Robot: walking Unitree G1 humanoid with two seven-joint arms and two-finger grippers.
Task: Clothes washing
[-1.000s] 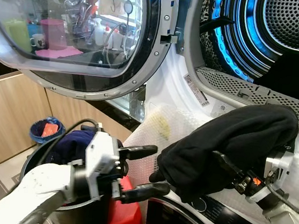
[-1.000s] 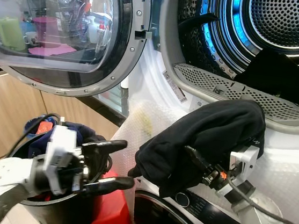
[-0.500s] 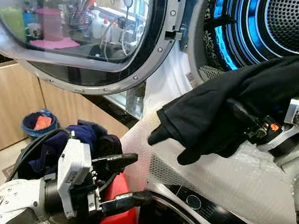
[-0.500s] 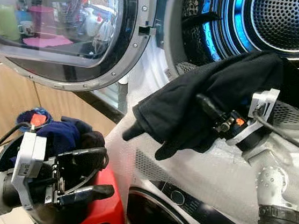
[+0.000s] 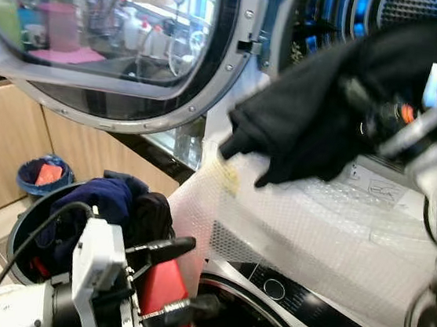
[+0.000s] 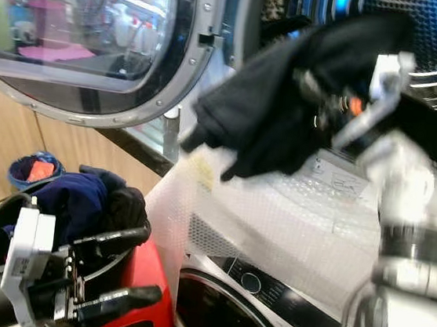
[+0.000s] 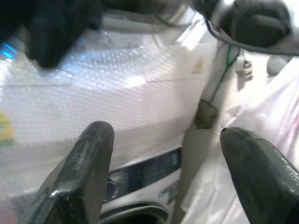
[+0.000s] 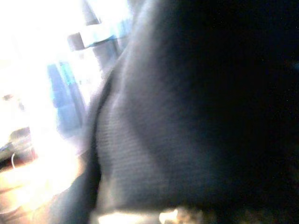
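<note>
The right pincer (image 5: 365, 121), blurred and draped in cloth, appears to be clamped on a black garment (image 5: 320, 104), held high at the mouth of the open upper drum (image 5: 354, 13). The left pincer (image 5: 177, 281) hangs low with its fingers well apart, holding nothing, beside a dark basket (image 5: 25, 232) of navy clothes (image 5: 96, 201). The machine front below is wrapped in bubble film (image 5: 306, 229). Loading is the step in hand; next, the garment likely needs pushing deeper past the rim and releasing.
</note>
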